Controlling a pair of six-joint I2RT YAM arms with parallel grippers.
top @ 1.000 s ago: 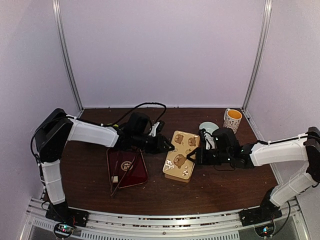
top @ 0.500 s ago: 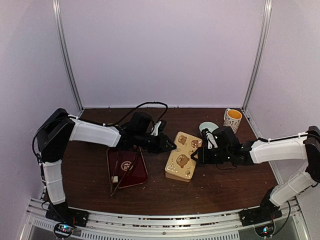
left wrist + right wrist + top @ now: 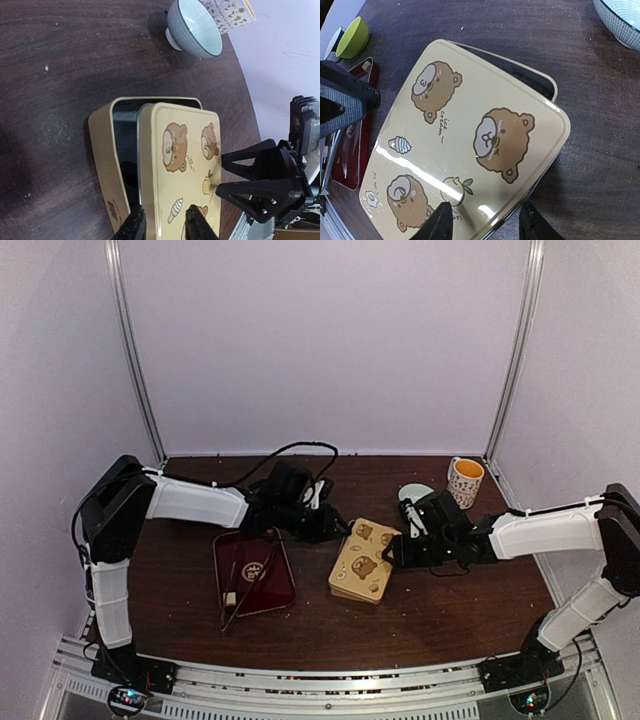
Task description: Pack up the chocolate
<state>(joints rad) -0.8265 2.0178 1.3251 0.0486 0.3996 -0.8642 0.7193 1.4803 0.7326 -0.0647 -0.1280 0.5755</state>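
Now, lid [image 3: 362,558]: bear-printed, askew on the tin [image 3: 102,150].
Left hand [image 3: 165,221]: straddling lid's end; grip cannot be told.
Right hand [image 3: 487,219]: straddling lid's opposite corner; likewise unclear.

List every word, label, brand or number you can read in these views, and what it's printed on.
"ice cream": cursive script on the beige lid, beside the upper bear, right wrist view.
Script beside a bear on that lid, left wrist view: too small to read.
Small print on the tin base side wall: blurred.
Round emblem on the red tray: too small to read.
Mug: small pattern only, no legible text.
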